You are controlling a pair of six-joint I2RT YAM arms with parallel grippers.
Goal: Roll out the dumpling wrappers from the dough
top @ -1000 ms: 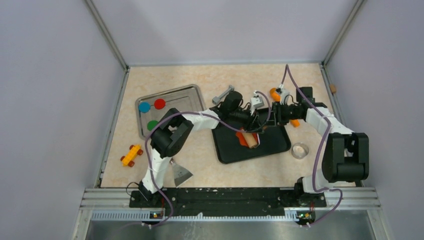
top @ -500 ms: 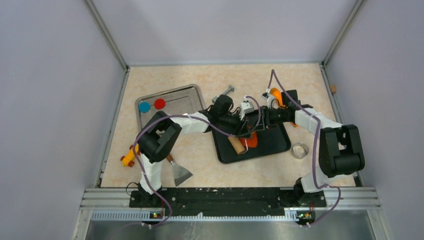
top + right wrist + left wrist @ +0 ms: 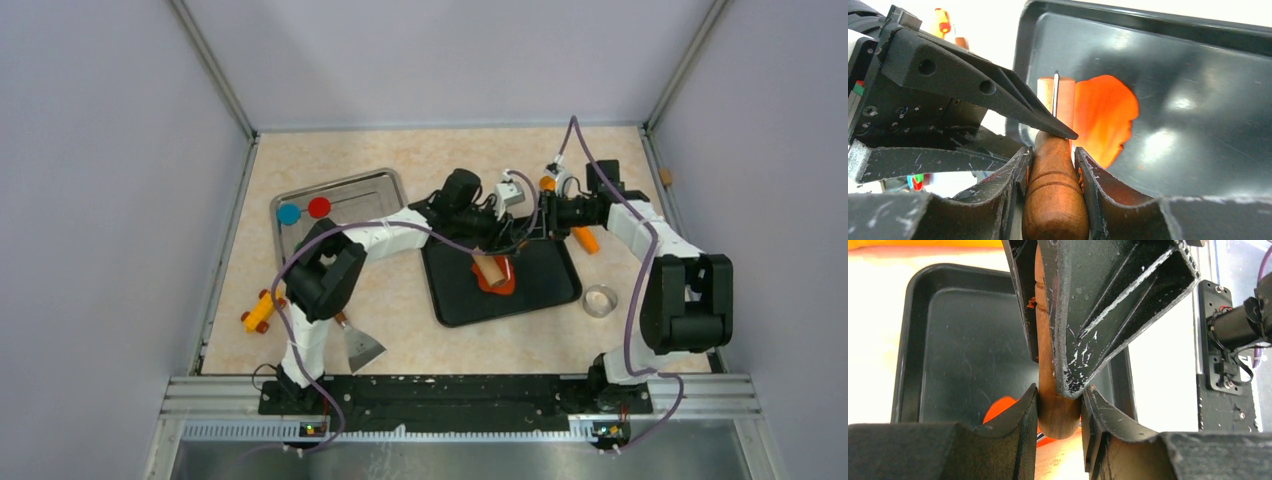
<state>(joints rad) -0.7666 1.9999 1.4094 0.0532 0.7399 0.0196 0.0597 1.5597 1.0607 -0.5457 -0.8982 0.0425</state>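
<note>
A flattened orange dough [image 3: 500, 281] lies on the black tray [image 3: 545, 292] at the table's middle. A wooden rolling pin [image 3: 489, 267] lies tilted across the dough's far left part. My left gripper [image 3: 507, 244] and right gripper [image 3: 531, 228] meet at the pin's far end, both shut on its dark wooden handle. In the left wrist view my gripper [image 3: 1059, 410] clamps the handle's rounded end, with the dough [image 3: 1003, 409] behind. In the right wrist view my gripper [image 3: 1052, 170] clamps the grooved handle [image 3: 1053, 200]; the pale roller [image 3: 1047, 95] touches the dough [image 3: 1103, 115].
A metal tray [image 3: 350, 196] at the left holds a blue disc [image 3: 289, 213] and a red disc [image 3: 319, 207]. A metal ring cutter [image 3: 600, 301] lies right of the black tray. A scraper [image 3: 360, 348] and a yellow toy car [image 3: 262, 310] lie near left. An orange piece [image 3: 587, 240] lies by the right arm.
Both grippers pushed the pin toward the near left across the dough, then drew it back to the far right. The dough looks about the same size as before.
</note>
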